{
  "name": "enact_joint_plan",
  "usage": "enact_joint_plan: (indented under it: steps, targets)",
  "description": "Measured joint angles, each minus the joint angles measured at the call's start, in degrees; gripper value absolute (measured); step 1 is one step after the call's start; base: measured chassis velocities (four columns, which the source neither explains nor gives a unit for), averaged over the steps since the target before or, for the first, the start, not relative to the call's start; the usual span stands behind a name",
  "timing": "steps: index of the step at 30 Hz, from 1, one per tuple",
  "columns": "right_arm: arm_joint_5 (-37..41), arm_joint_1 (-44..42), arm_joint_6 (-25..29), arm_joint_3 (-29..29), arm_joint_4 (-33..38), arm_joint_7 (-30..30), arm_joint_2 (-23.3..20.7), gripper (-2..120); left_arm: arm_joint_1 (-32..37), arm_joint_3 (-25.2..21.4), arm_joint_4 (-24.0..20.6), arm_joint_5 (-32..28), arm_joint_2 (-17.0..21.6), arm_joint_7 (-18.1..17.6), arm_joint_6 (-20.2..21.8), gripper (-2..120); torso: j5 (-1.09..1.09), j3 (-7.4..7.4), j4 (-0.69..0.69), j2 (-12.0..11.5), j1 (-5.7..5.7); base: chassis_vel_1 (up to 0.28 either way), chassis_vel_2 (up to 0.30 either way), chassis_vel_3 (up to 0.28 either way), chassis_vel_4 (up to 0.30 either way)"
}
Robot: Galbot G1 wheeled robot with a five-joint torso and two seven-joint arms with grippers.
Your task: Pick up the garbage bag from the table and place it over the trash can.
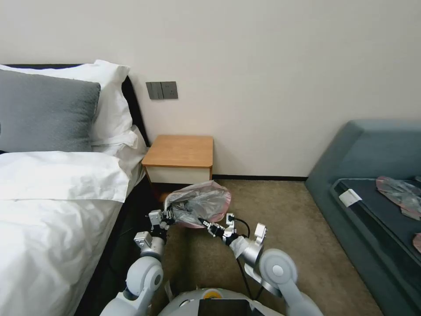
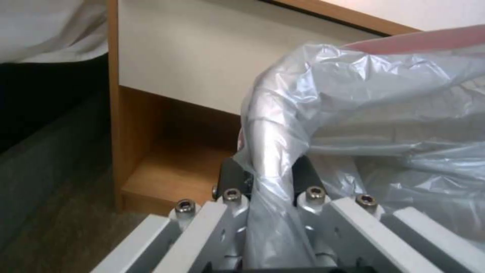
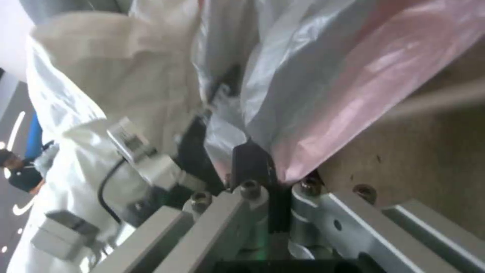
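Observation:
The garbage bag [image 1: 199,204], wrinkly translucent grey with a pink rim, hangs spread between my two grippers just in front of the table [image 1: 180,151], above the carpet. My left gripper [image 1: 169,217] is shut on a bunched fold of the bag's edge [image 2: 268,170], near the table's lower shelf [image 2: 166,159]. My right gripper [image 1: 204,223] is shut on the opposite edge, where the pink rim [image 3: 328,94] meets its dark fingers [image 3: 250,159]. The trash can is hidden.
A bed with white sheets [image 1: 52,210] runs along the left, close to my left arm. A blue-grey sofa [image 1: 372,175] on the right holds flat pinkish plastic pieces [image 1: 399,193] and a white card [image 1: 350,197]. Open carpet [image 1: 285,210] lies between.

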Motion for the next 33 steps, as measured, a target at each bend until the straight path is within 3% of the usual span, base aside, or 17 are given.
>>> enact_joint_plan:
  steps: [16,30,33]
  targets:
    - [-3.3,-0.8,-0.7,1.4,-5.3,-0.5,0.1,0,0.4,-0.7,-0.9,-0.4,-0.1,0.0,0.0,5,0.00,0.00,0.00,0.0,0.00,0.000,0.000,0.000,0.000]
    - [-9.3,0.5,0.7,4.3,-9.2,-5.4,0.6,0,0.6,-0.8,-1.1,-0.6,-0.3,0.0,0.1,5,0.00,0.00,0.02,0.0,0.00,0.000,0.000,0.000,0.000]
    - [-12.5,-0.5,1.4,5.1,-8.1,-7.9,-0.2,15,0.3,-0.9,-0.4,-0.5,-0.4,-0.1,0.1,5,0.01,0.00,0.00,0.0,0.00,0.000,0.000,0.000,0.000]
